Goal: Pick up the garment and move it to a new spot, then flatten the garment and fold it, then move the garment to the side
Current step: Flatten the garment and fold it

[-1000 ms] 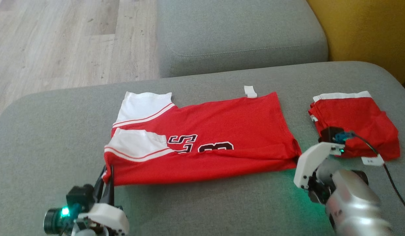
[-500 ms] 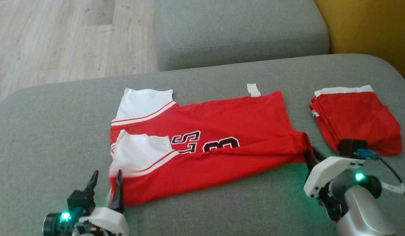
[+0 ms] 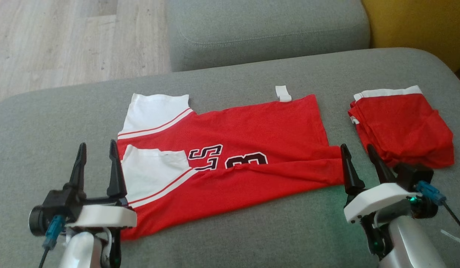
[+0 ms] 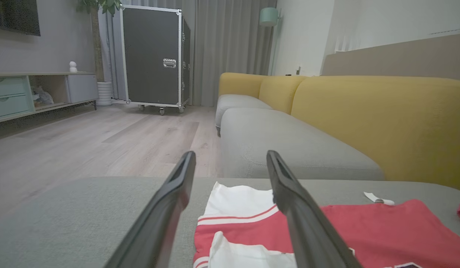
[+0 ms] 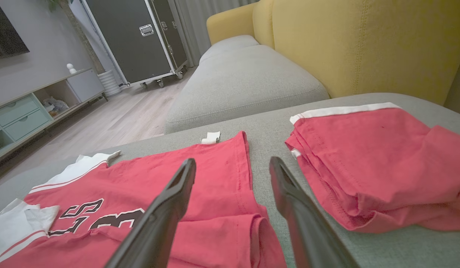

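Left gripper [image 3: 97, 144] and right gripper [image 3: 356, 147]: both spread wide, I hold nothing. Red soft jersey shirt with white sleeves and black numbers [image 3: 252, 126] lies half-folded on grey sofa cushion [image 3: 47, 123], between my grippers. I judge cloth light, limp, easy to wrinkle; best pinch at near edge corners. Near left corner hidden behind my left gripper body; under-layer not visible.

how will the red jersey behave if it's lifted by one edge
Likely floppy: the red jersey lies flat, with a soft fold along its near edge. Probably light, since the cloth looks thin. It may drag on the textured grey cushion.
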Available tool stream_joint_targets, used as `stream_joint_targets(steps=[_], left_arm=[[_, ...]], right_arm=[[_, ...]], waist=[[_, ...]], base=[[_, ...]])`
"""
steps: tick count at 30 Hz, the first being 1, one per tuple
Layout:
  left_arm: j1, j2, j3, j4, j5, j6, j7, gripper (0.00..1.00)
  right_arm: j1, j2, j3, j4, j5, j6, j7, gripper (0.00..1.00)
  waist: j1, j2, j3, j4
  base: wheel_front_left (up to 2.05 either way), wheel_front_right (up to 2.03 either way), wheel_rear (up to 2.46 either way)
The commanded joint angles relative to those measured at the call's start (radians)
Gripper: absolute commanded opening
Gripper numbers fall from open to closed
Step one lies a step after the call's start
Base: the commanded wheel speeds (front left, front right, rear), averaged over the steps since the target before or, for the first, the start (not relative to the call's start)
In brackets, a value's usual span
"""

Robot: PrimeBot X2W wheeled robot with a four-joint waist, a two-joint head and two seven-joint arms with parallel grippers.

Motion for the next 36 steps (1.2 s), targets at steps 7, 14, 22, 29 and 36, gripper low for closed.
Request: stream_joint_targets(steps=[7, 14, 22, 29, 36], left_arm=[[-0.069, 0.039, 0.031, -0.035, 0.035, -0.078, -0.006, 1.0], [-0.38, 0.191, -0.07, 0.108, 0.023, -0.146, 0.176, 1.0], [-0.667, 0.412, -0.352, 0.241, -0.206, -0.15, 0.44, 1.0], [-0.789, 0.53, -0.483, 0.338, -0.313, -0.15, 0.55, 1.0], [-0.866, 0.573, -0.552, 0.455, -0.353, -0.15, 0.567, 1.0]], right_arm=[[-0.055, 0.008, 0.037, -0.069, 0.007, -0.001, -0.063, 1.0], [-0.138, 0.008, 0.026, -0.127, 0.005, -0.001, -0.077, 1.0], [-0.234, 0.008, 0.03, -0.192, 0.016, -0.001, -0.082, 1.0], [-0.261, 0.008, 0.044, -0.23, 0.031, -0.001, -0.093, 1.0], [-0.262, 0.008, 0.049, -0.256, 0.034, -0.001, -0.099, 1.0]], waist=[[-0.0001, -0.0001, 0.054, -0.037], [-0.0001, -0.0001, 0.193, -0.101], [-0.0001, -0.0001, 0.343, -0.168], [-0.0001, -0.0001, 0.416, -0.204], [-0.0001, -0.0001, 0.46, -0.225]], base=[[0.0, 0.0, 0.0], [0.0, 0.0, 0.0], [0.0, 0.0, 0.0], [0.0, 0.0, 0.0], [0.0, 0.0, 0.0]])
